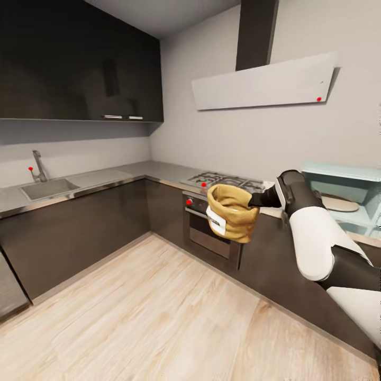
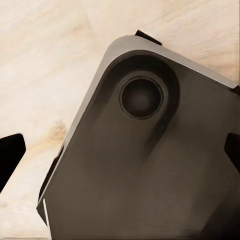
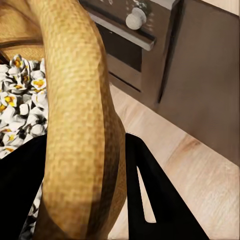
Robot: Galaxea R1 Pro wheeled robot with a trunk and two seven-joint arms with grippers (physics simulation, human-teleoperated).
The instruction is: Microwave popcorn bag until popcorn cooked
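While the right gripper point(image 1: 257, 201) pinches the rolled rim of the popcorn bag point(image 1: 231, 212), bag held in the air before the oven point(image 1: 210, 233), white popcorn point(image 3: 20, 95) inside, microwave point(image 1: 346, 198) open just beside, left gripper open and empty.

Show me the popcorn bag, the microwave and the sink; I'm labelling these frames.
popcorn bag point(image 1: 233, 214): head view, its tan side wall.
microwave point(image 1: 343, 173): head view, top edge of its pale mint box.
sink point(image 1: 47, 188): head view, floor of the steel basin.
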